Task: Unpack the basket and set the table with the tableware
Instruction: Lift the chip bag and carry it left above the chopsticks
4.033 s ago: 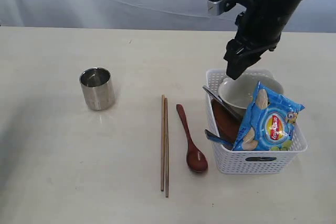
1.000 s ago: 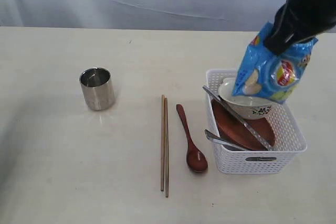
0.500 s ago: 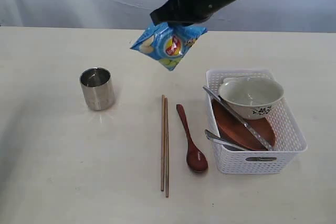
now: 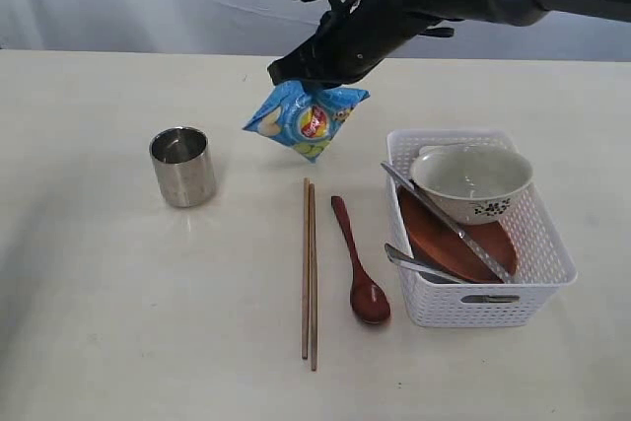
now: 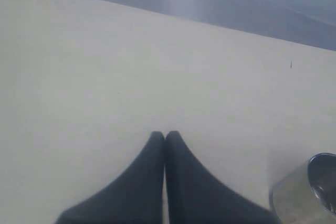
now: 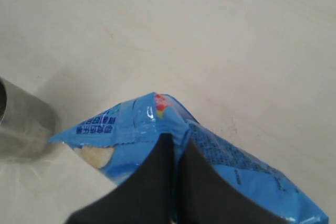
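One long reach from the far right corner, right gripper [image 4: 314, 81] pinching blue crisp packet [image 4: 301, 123] aloft. Left gripper [image 5: 165, 136] pressed together. In basket [image 4: 483, 305] near right edge, brown plate [image 4: 434, 239] half hidden.

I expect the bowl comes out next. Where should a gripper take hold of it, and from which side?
Pinch the white bowl by its thin rim, one jaw inside, one outside, coming straight down: it sits upright and open in the basket. The right-hand rim looks likeliest, since the knife lies along its left.
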`<action>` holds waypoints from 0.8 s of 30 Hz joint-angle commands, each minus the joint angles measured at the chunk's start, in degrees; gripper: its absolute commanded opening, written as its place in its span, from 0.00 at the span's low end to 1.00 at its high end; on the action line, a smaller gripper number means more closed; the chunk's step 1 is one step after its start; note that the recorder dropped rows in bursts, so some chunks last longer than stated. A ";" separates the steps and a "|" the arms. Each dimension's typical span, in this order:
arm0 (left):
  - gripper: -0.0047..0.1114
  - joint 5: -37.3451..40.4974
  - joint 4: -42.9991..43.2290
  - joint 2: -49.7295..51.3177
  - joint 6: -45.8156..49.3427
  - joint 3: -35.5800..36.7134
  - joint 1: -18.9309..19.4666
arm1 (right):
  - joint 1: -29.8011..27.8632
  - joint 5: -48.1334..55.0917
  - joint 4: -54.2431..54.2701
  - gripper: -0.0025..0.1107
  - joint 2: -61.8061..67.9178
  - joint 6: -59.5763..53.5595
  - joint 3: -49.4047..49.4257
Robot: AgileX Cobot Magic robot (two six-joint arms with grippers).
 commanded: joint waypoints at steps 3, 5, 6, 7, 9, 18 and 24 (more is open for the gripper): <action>0.04 -0.26 0.26 -0.47 -0.17 0.35 0.28 | -0.17 4.77 -3.59 0.08 0.11 -0.05 -0.23; 0.04 -0.26 0.26 -0.47 -0.17 0.35 0.28 | -0.17 5.16 -3.68 0.21 0.11 -0.05 -0.23; 0.04 -0.26 0.26 -0.47 -0.17 0.35 0.28 | -0.17 5.16 -3.68 0.29 0.11 -0.05 -0.23; 0.04 -0.26 0.26 -0.47 -0.17 0.35 0.28 | -0.17 5.16 -3.68 0.38 0.11 -0.05 -0.23; 0.04 -0.26 0.26 -0.47 -0.17 0.35 0.28 | -0.17 4.72 -3.68 0.51 -0.01 -0.05 -0.23; 0.04 -0.26 0.26 -0.47 -0.17 0.35 0.28 | -0.17 2.82 -3.68 0.56 -0.01 -0.05 -0.33; 0.04 -0.26 0.26 -0.47 -0.17 0.35 0.28 | -0.17 2.68 -3.68 0.56 -0.10 -0.05 -2.82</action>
